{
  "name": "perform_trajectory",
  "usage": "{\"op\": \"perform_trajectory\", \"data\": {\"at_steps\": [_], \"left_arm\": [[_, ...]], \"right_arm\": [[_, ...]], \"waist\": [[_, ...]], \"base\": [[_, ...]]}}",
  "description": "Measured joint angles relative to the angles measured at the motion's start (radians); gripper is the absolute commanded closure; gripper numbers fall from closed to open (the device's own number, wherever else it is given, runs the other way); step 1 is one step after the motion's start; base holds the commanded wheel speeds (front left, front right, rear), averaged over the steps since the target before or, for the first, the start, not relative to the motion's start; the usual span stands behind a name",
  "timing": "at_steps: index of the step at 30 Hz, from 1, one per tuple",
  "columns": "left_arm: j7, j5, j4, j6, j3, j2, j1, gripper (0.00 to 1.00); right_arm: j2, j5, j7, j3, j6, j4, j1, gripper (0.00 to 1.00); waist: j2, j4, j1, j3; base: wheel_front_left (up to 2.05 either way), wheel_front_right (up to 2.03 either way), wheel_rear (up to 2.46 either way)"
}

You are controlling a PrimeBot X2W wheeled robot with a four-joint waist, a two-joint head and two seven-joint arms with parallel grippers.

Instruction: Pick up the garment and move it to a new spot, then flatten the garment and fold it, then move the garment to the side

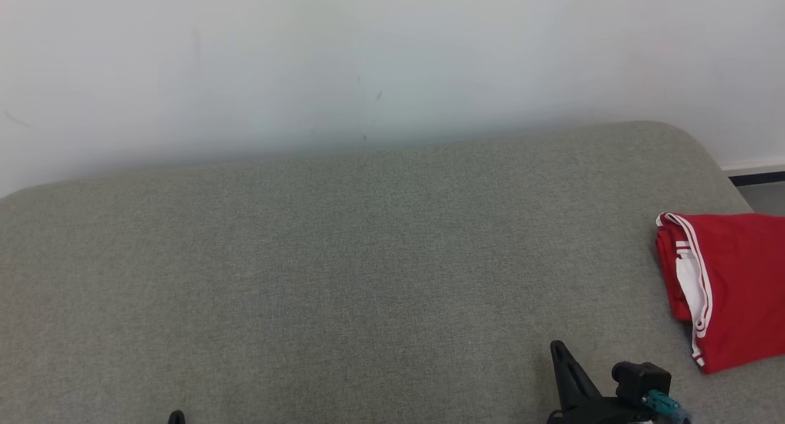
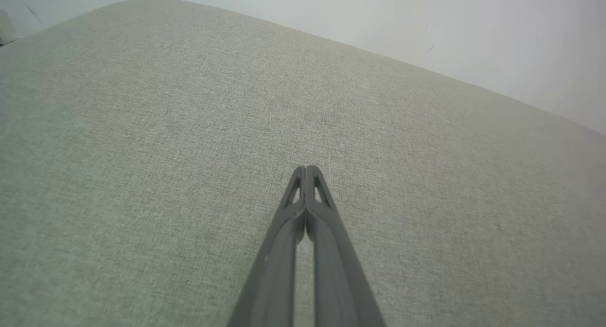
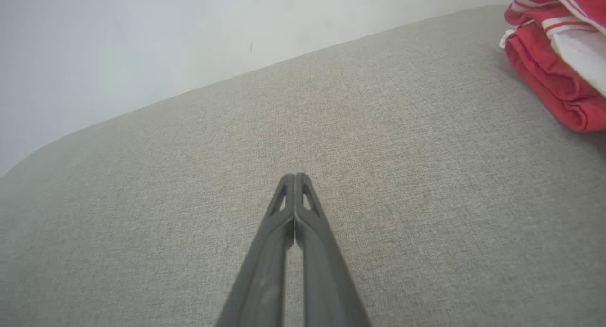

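A red garment (image 1: 733, 286) with white stripe trim lies folded at the right edge of the grey cushioned surface (image 1: 343, 270); its near corner also appears as the red garment (image 3: 558, 76) at the upper right of the right wrist view. My right gripper (image 1: 558, 348) sits at the bottom of the head view, left of the garment and apart from it; the right gripper (image 3: 295, 176) is shut with nothing held. My left gripper (image 1: 176, 416) just peeks in at the bottom left; the left gripper (image 2: 306, 168) is shut and empty above bare fabric.
A pale wall (image 1: 368, 56) rises behind the surface. The surface's rounded far right corner (image 1: 693, 142) drops off toward a strip of floor (image 1: 763, 194) and a dark baseboard.
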Motion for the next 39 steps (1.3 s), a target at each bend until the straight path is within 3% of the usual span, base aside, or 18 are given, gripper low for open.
{"op": "perform_trajectory", "data": {"at_steps": [21, 39], "left_arm": [[0.079, -0.355, -0.044, -0.01, -0.001, 0.001, -0.04, 1.0], [0.138, -0.583, -0.067, -0.019, 0.001, 0.002, -0.066, 1.0]], "right_arm": [[0.0, 0.365, 0.081, -0.045, 0.0, -0.088, 0.004, 1.0], [0.0, 0.604, 0.139, -0.078, 0.0, -0.143, 0.005, 1.0]], "waist": [[0.0001, 0.013, 0.0, 0.004], [0.0, 0.024, 0.0, 0.007]], "base": [[0.0, 0.0, 0.0], [0.0, 0.0, 0.0]]}}
